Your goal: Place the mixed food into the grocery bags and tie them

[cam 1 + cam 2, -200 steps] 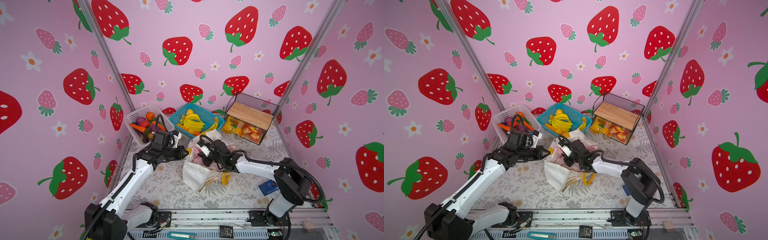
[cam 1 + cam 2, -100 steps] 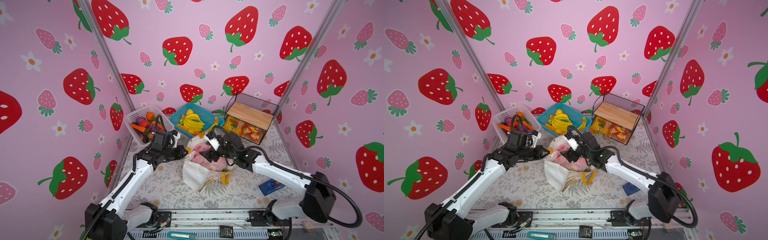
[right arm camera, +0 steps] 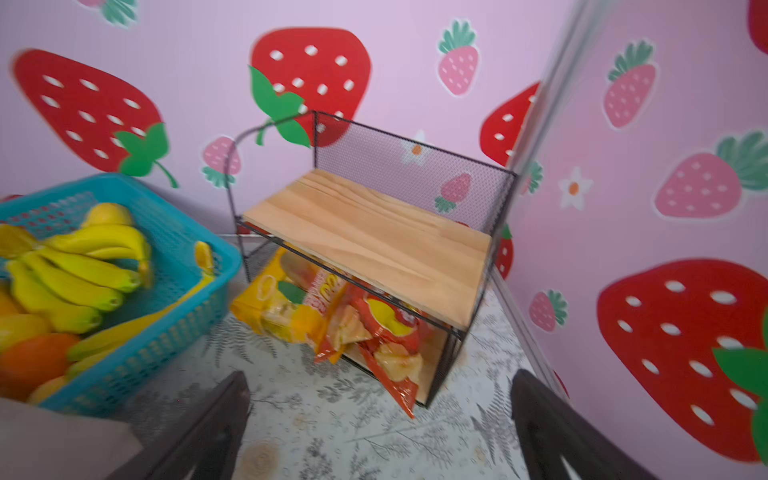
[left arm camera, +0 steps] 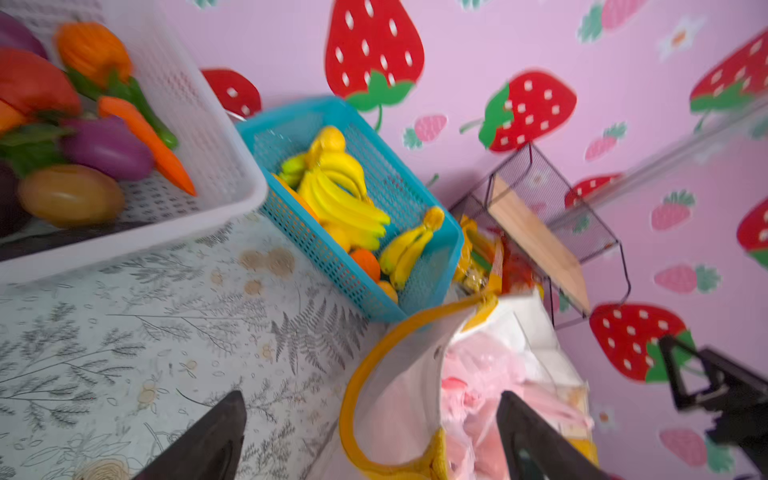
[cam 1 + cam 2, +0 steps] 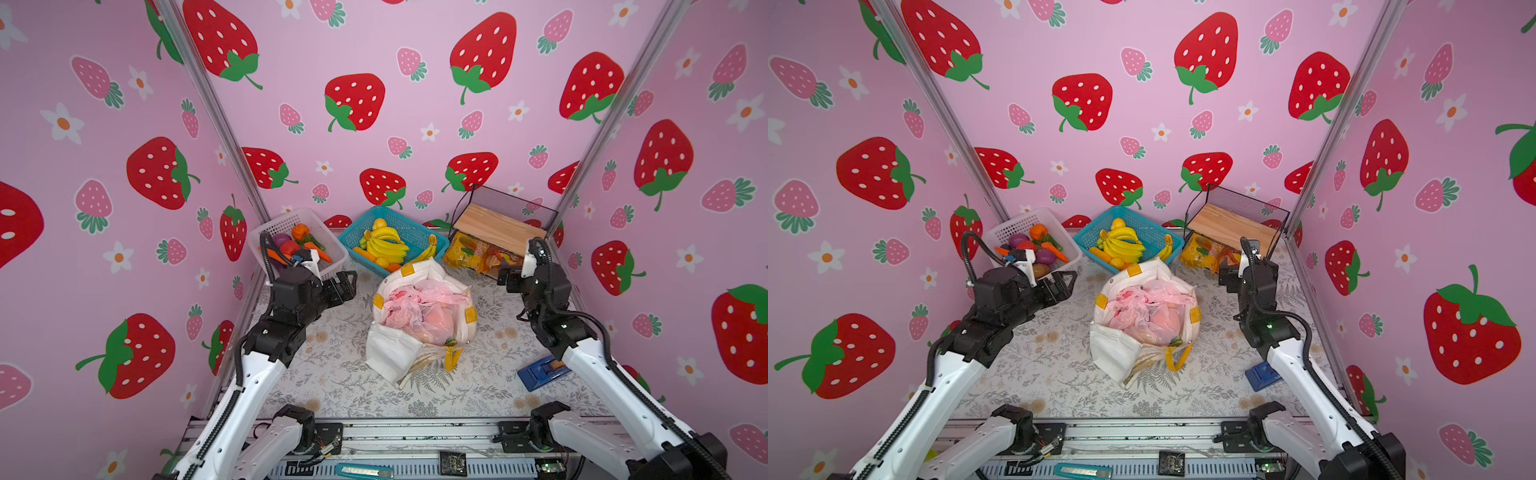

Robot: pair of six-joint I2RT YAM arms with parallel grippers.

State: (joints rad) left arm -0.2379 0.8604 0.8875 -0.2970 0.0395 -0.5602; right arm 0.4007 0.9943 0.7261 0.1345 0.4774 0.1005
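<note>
With the left gripper (image 5: 350,285) and right gripper (image 5: 506,279) spread wide and empty either side of the tote (image 5: 387,354) holding the stuffed pink bag (image 5: 419,308), packing seemed done and both arms were backing off, leaving the bag as it was.

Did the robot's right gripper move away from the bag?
Yes. The right gripper pulled back from the white tote bag, rightward, and now sits near the wire shelf.

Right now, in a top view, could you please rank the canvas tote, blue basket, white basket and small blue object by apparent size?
1. canvas tote
2. blue basket and white basket: alike, so unranked; both sit farther back
3. small blue object
</note>
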